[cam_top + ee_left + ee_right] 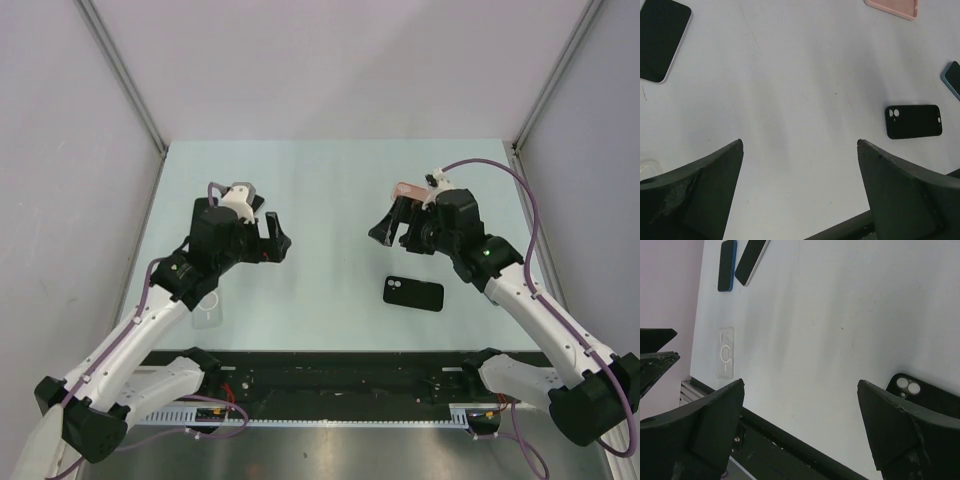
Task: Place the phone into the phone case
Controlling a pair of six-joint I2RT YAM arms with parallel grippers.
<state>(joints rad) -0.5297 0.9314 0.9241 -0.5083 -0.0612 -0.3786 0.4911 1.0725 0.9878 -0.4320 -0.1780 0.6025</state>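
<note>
Well, the left gripper (275,238) and the right gripper (393,228) both hang over the table (330,170) with their fingers wide apart, holding nothing. The black phone case (413,293) lies flat near the right gripper, not touching it. The phone (660,40) lies dark side up, off to one side of the left fingers (700,195), well apart from the case.

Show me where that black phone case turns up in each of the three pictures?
Top external: the black phone case lies right of centre, in the lower half of the picture.
Left wrist: at the right side, about mid-height.
Right wrist: in the bottom right corner, with only its camera end showing.
Shared landmark: the clear case, plain in the top and right wrist views.
</note>
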